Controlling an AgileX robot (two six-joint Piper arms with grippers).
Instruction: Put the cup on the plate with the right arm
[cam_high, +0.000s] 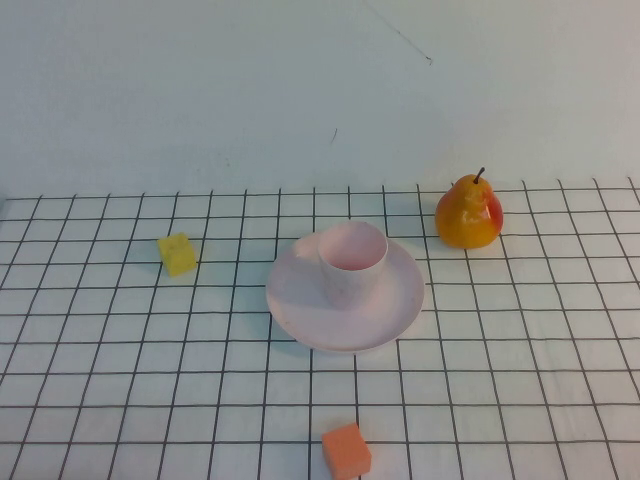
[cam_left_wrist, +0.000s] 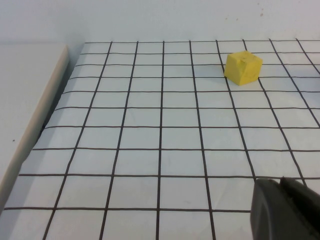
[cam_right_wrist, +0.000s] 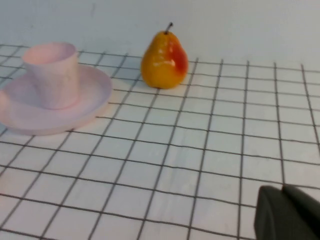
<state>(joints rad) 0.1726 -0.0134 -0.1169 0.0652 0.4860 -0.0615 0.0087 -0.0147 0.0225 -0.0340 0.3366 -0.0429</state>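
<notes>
The pale pink cup (cam_high: 352, 260) stands upright on the round pale pink plate (cam_high: 392, 308) at the middle of the gridded table. Both also show in the right wrist view, the cup (cam_right_wrist: 52, 74) standing on the plate (cam_right_wrist: 95, 95). Neither arm shows in the high view. My right gripper (cam_right_wrist: 282, 192) is shut and empty, high over the table, well away from the plate and pear. My left gripper (cam_left_wrist: 280, 184) is shut and empty, over bare table on the left side, short of the yellow cube.
An orange-red pear (cam_high: 468, 213) stands just right of the plate's far side. A yellow cube (cam_high: 178, 254) lies to the plate's left. An orange cube (cam_high: 346, 451) lies near the front edge. A raised white ledge (cam_left_wrist: 30, 100) borders the table's left side.
</notes>
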